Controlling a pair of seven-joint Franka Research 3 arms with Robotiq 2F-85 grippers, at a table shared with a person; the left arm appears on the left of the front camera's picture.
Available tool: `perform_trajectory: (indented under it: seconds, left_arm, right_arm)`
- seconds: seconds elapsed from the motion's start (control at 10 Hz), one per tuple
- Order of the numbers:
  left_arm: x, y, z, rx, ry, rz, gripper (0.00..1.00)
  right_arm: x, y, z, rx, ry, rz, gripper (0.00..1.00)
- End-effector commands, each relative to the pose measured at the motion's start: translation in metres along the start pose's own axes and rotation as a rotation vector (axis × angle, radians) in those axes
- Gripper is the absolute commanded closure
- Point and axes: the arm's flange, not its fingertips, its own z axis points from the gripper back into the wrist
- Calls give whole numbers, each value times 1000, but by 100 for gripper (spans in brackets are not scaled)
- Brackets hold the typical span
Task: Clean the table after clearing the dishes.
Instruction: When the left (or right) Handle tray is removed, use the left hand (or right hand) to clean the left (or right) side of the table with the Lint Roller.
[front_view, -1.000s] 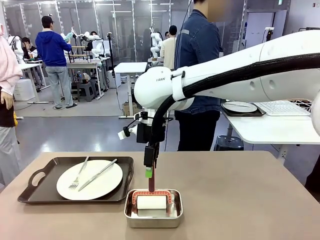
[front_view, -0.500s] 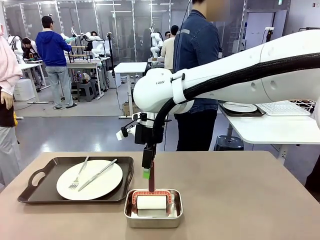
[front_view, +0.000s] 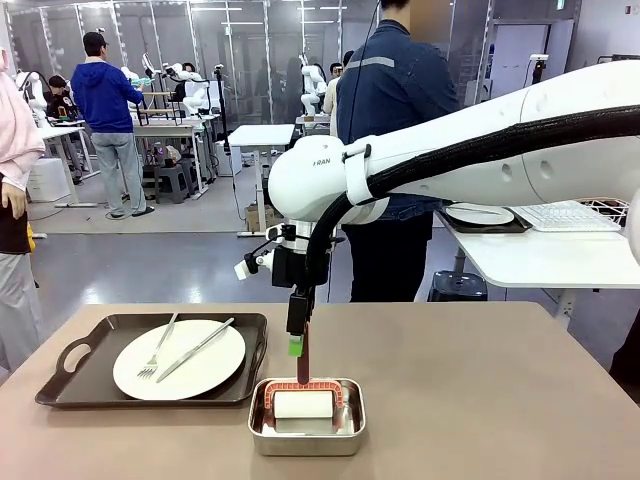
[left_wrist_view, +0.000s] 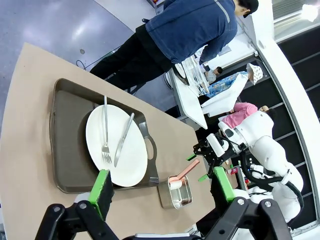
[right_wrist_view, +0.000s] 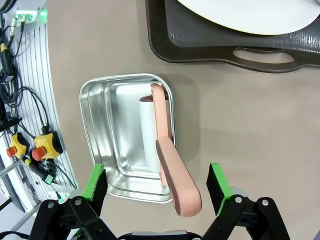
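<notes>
Cleared: not yet (plate (front_view: 200, 375) on tray (front_view: 70, 370) sits near the table's (front_view: 480, 400) left edge).
My right gripper (right_wrist_view: 157, 182): spread wide around roller handle (right_wrist_view: 172, 180).
My left gripper (left_wrist_view: 161, 184): wide, empty.

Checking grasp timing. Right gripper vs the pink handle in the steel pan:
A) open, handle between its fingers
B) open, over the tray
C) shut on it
A: the right gripper has its jaws wide apart, the pink handle rising from the steel pan between them.

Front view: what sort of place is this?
Probably a robotics lab: a white robot arm reaches over the table, with a keyboard on a white side table.
</notes>
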Motion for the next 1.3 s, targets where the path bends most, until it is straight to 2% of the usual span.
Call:
perform_trajectory:
  seconds: [0.0,0.2,0.4,0.7,1.2]
  left_arm:
    - [3,0,2,-15,0,-12,0]
    - [3,0,2,-15,0,-12,0]
    - [3,0,2,-15,0,-12,0]
    - [3,0,2,-15,0,-12,0]
    - [3,0,2,-15,0,-12,0]
  right_arm:
    - [0,0,0,0,1,0,0]
    - [0,-4,8,-38,72,73,0]
    - [-1,-11,15,-27,131,71,0]
    - [9,-17,16,-3,168,97,0]
    - [7,-27,-3,-36,149,122,0]
